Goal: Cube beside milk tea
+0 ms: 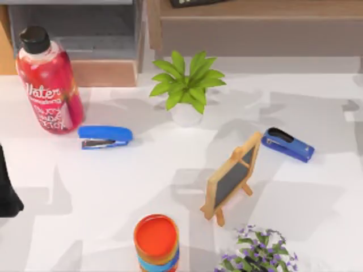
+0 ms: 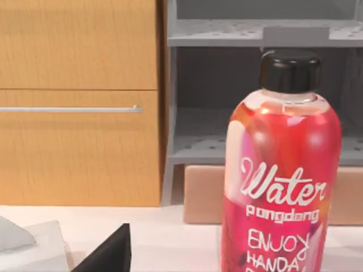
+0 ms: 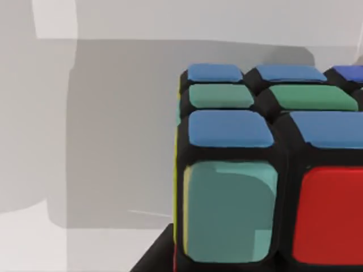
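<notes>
The cube (image 3: 255, 170), with blue, green, teal and red stickers on black, looms very close in the right wrist view, held in my right gripper over pale table. A dark part of my right gripper (image 3: 156, 255) shows right against its lower edge. The milk tea (image 1: 156, 241) is a cup with an orange top and a blue band, standing at the front middle of the table in the top view. My left arm (image 1: 8, 192) sits parked at the table's left edge. A dark part of my left gripper (image 2: 108, 252) shows in the left wrist view.
A red water bottle (image 1: 48, 82) stands at the back left with a blue stapler (image 1: 105, 136) beside it. A potted plant (image 1: 187, 85), a small chalkboard easel (image 1: 232, 177), a second blue stapler (image 1: 287, 144) and purple flowers (image 1: 258, 255) occupy the middle and right.
</notes>
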You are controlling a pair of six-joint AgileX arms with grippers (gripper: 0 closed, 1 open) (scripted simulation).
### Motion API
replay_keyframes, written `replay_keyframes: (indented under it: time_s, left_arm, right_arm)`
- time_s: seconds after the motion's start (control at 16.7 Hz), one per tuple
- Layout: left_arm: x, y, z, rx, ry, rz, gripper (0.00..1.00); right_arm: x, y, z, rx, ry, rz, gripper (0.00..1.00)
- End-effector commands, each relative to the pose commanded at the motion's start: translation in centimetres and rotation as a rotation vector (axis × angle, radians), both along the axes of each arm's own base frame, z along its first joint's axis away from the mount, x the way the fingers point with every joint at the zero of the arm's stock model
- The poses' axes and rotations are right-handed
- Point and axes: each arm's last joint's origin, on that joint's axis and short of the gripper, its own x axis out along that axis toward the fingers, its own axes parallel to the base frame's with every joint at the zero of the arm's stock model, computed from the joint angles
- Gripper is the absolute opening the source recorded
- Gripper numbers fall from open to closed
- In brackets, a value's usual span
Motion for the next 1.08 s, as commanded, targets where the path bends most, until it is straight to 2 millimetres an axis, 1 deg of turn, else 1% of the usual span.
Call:
replay_keyframes:
  time_s: [0.72, 0.78, 1.08]
  left_arm:
    - [0.0, 0.0, 0.0, 0.0, 0.0, 0.0, 1.0]
    - [0.0, 0.0, 0.0, 0.0, 0.0, 0.0, 1.0]
    - [0.0, 0.0, 0.0, 0.0, 0.0, 0.0, 1.0]
  right_arm:
    - [0.0, 0.0, 0.0, 0.0, 0.0, 0.0, 0.98]
    - [0.0, 0.0, 0.0, 0.0, 0.0, 0.0, 1.0]
    - [0.0, 0.0, 0.0, 0.0, 0.0, 0.0, 1.0]
